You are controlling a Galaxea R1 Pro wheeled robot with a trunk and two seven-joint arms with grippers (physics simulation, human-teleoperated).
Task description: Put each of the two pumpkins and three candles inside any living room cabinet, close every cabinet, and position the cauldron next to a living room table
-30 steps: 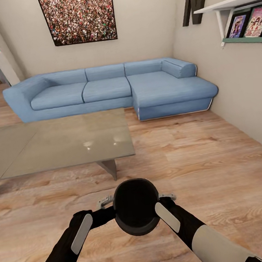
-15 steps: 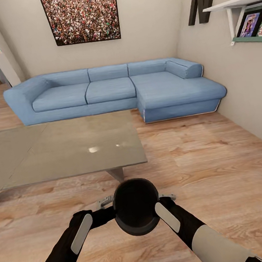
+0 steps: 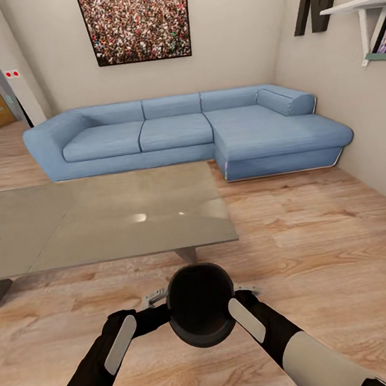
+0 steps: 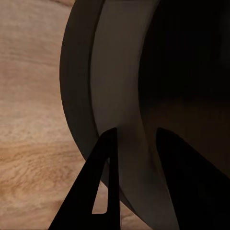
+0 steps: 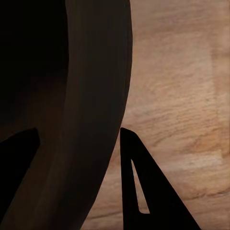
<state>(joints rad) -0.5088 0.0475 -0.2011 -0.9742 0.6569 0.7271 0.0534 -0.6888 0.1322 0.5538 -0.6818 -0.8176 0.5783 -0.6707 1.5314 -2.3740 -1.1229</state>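
room: wood floor [image 3: 322,261], blue sofa [image 3: 179,131] | table [image 3: 99,219]: bare grey top | cauldron [image 3: 200,304]: both jaws apparently grip its rim, left gripper [image 3: 150,299], right gripper [image 3: 246,290]

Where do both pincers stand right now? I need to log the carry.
Left pincer: closed on the cauldron rim, one finger inside, one outside.
Right pincer: closed on the cauldron's opposite rim, the same way.

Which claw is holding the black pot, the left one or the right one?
Both. The left claw grips the cauldron on its left rim and the right claw grips its right rim, a finger on each side of the wall, above the wooden floor.
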